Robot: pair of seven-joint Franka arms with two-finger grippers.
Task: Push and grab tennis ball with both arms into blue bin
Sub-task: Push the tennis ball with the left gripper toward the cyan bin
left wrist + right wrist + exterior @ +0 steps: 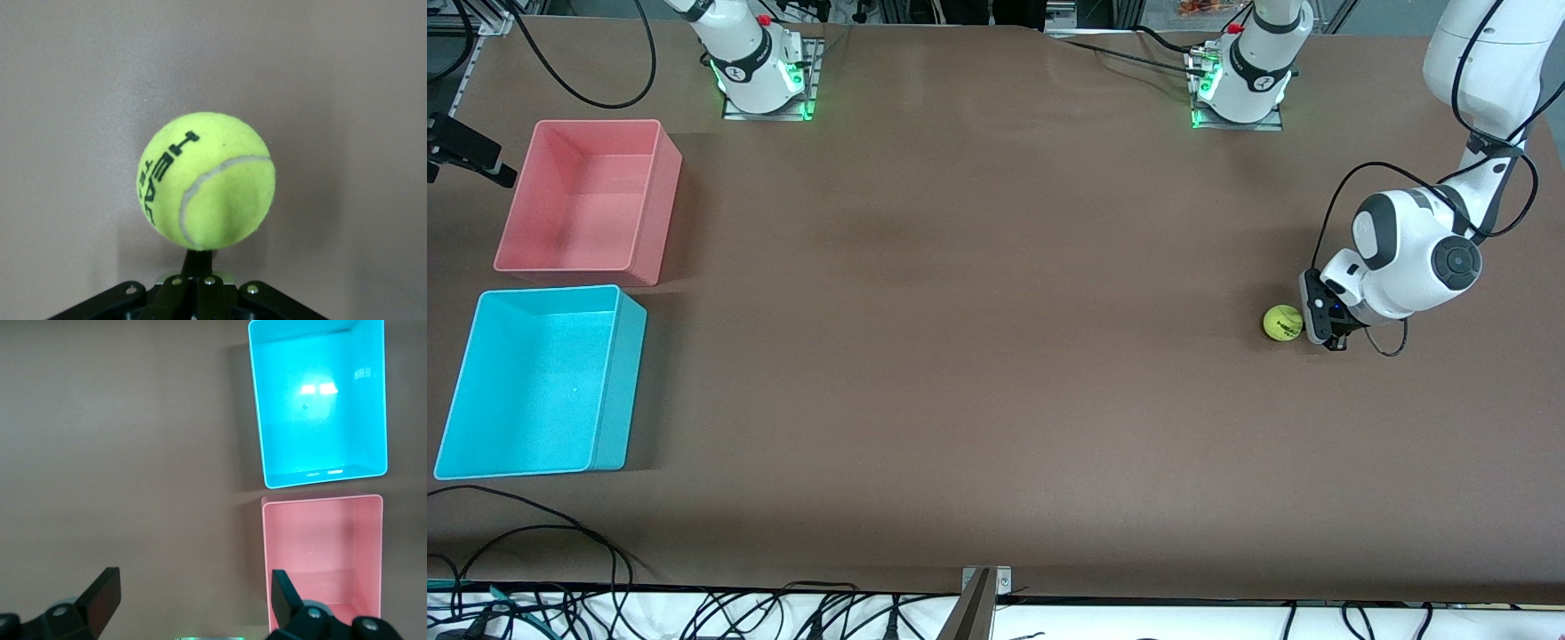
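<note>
The blue bin sits nearest the front camera, at the right arm's end of the brown table, open side up with nothing inside. In the right wrist view it shows a glossy floor with two bright reflections. Just beside it, farther from the front camera and not touching, stands the pink bin, of like shape and also empty; the right wrist view shows the pink bin with a narrow strip of table between the two.

Well apart from both bins, toward the left arm's end of the table, the tennis ball rests on the tabletop. It is yellow-green and fuzzy, with dark printed lettering and a pale curved seam, both plain in the left wrist view. The left gripper is down at table level, right against the ball on the side away from the bins, its fingers pressed together into a single black tip that meets the ball's felt. It grips nothing.

The right gripper waits high above the table, looking straight down on the bins, its two black fingers spread wide apart and holding nothing. Only that arm's base and black fingers show in the front view.
</note>
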